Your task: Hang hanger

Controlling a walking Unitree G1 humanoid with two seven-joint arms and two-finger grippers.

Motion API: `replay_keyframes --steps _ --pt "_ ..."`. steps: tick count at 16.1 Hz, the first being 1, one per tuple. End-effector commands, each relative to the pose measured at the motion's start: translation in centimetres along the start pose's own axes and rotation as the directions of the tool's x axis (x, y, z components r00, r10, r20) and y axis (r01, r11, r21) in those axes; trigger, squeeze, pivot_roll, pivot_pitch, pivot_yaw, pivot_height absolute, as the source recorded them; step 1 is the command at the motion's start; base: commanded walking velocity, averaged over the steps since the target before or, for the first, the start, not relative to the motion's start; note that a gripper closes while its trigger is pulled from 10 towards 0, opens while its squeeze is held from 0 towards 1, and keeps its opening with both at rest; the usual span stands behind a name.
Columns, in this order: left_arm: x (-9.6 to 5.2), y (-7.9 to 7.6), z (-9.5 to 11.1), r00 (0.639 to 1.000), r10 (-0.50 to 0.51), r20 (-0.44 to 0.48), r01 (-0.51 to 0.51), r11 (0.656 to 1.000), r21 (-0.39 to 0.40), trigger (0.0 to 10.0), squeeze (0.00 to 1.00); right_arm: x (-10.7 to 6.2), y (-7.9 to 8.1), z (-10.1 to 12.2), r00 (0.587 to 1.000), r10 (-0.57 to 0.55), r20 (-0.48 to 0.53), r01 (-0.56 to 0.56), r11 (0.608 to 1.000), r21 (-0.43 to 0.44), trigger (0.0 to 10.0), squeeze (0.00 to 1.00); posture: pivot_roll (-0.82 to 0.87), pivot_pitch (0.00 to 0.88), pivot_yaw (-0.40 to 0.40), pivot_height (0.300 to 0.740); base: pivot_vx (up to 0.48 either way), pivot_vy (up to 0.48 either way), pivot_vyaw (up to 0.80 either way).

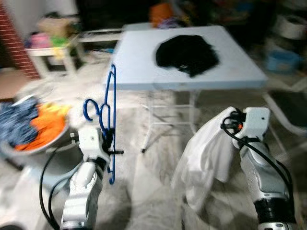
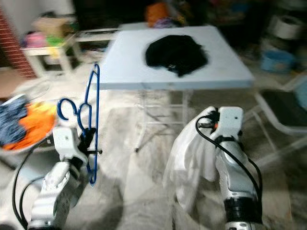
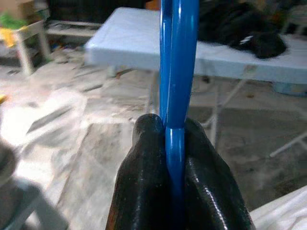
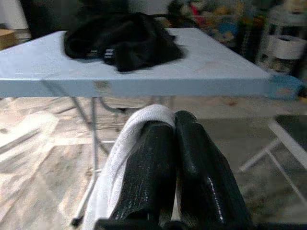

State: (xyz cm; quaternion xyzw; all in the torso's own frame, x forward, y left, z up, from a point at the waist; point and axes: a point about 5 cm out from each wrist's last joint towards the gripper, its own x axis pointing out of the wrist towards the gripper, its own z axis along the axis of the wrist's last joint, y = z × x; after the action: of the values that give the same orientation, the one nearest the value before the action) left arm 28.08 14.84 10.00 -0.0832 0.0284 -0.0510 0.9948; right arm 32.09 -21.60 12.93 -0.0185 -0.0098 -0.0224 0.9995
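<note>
Left wrist view shows my left gripper (image 3: 175, 143) clenched on the blue hanger (image 3: 178, 62), its bar pinched between my two black fingers (image 3: 144, 158). From my head, that hanger (image 1: 108, 112) stands upright in front of the folding table (image 1: 144, 72), where a black garment (image 1: 187, 53) lies. My right gripper (image 4: 175, 139) is clamped on a white cloth (image 1: 206, 153) that hangs down beside my right arm. A basin (image 1: 29, 143) of clothes sits on a chair to my left

- You have a pale blue folding table (image 1: 144, 57) ahead, standing on a marbled floor (image 1: 153, 191).
- On its top lies one crumpled black garment (image 1: 186, 54), near the middle.
</note>
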Motion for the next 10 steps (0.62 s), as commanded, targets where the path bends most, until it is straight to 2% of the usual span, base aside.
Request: replay_keyframes --steps 1,10 --pt "0.4 -0.6 0.2 1.000 -0.012 0.000 0.012 1.000 -0.011 10.0 0.00 0.2 0.0 1.5 0.998 -0.002 0.059 0.003 1.000 -0.004 10.0 0.00 -0.10 0.000 0.096 0.740 0.386 0.285 -0.80" --pt "0.6 -2.0 -0.3 0.996 -0.081 -0.032 0.079 0.995 -0.057 10.0 0.00 0.3 0.2 1.6 0.998 -0.020 0.064 0.019 1.000 0.012 10.0 0.00 -0.12 0.000 0.109 0.740 0.389 0.280 -0.77"
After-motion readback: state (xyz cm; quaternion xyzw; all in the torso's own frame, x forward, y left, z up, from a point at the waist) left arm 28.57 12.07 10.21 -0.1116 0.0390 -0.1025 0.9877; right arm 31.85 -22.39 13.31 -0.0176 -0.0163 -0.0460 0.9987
